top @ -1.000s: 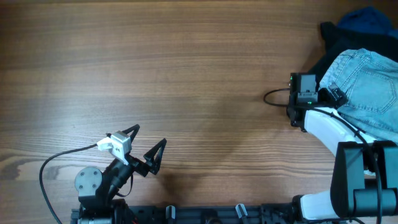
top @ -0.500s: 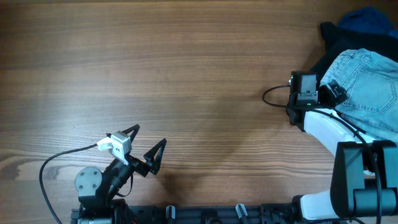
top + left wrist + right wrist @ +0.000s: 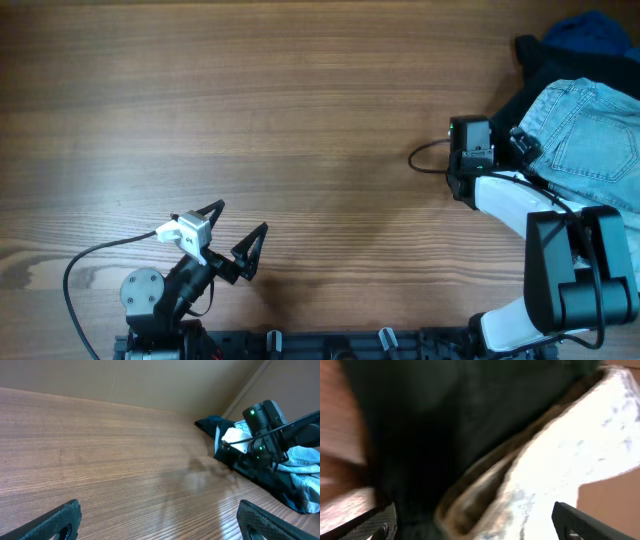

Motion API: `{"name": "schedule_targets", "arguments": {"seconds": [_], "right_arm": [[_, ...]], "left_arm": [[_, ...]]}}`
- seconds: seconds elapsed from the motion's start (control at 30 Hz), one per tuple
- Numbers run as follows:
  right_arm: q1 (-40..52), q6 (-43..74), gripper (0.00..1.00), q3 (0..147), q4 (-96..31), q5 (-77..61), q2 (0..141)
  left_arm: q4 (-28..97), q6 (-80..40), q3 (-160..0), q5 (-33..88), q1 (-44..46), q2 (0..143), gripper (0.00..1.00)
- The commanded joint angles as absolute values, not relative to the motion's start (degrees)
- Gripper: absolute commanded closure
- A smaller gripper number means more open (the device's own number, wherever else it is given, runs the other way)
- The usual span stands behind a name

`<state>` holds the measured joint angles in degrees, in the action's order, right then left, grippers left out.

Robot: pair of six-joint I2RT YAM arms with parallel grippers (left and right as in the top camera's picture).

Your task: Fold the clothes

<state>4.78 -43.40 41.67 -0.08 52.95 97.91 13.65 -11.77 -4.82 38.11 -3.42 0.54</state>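
Pale blue denim shorts (image 3: 590,140) lie on a heap at the table's right edge, over black cloth (image 3: 545,65) and dark blue cloth (image 3: 590,30). My right gripper (image 3: 522,148) is at the left edge of the shorts. In the right wrist view, which is blurred, its jaws stand wide apart (image 3: 480,520) with black cloth (image 3: 420,425) and pale denim (image 3: 570,445) close in front of them. My left gripper (image 3: 232,235) is open and empty near the front left, far from the clothes. The left wrist view shows the heap (image 3: 305,455) and the right arm (image 3: 260,420) in the distance.
The wooden table (image 3: 300,110) stretches bare from the left gripper to the heap. A black cable (image 3: 428,158) loops out left of the right wrist. The left arm's base (image 3: 145,295) and its cable sit at the front left.
The right wrist has shifted a little to the left and turned at the edge of the shorts. The left arm has not moved.
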Motion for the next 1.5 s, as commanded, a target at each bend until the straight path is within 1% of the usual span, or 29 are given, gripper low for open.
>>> {"name": "schedule_targets", "arguments": {"seconds": [0.0, 0.13, 0.3, 0.4, 0.73, 1.0, 1.47], "right_arm": [[3.16, -43.57, 0.0, 41.6, 1.3, 57.06, 98.43], [3.03, -43.53, 0.0, 41.6, 1.1, 57.19, 98.43], [3.03, -42.98, 0.05, 41.6, -0.69, 58.15, 98.41], [3.07, -43.11, 0.05, 41.6, -0.67, 58.72, 98.13], [3.07, -43.33, 0.0, 41.6, 2.79, 58.13, 96.09], [0.01, -43.4, 0.0, 41.6, 3.55, 57.23, 96.09], [1.1, -43.62, 0.0, 41.6, 5.74, 57.19, 95.98]], "left_arm": [[13.43, -12.47, -4.34, 38.98, -3.2, 0.54, 0.0], [13.43, -12.47, -4.34, 38.98, -3.2, 0.54, 0.0], [13.43, -12.47, -4.34, 38.98, -3.2, 0.54, 0.0], [13.43, -12.47, -4.34, 38.98, -3.2, 0.54, 0.0], [13.43, -12.47, -4.34, 38.98, -3.2, 0.54, 0.0], [13.43, -12.47, -4.34, 38.98, -3.2, 0.54, 0.0], [13.43, -12.47, -4.34, 38.98, -3.2, 0.54, 0.0]]}}
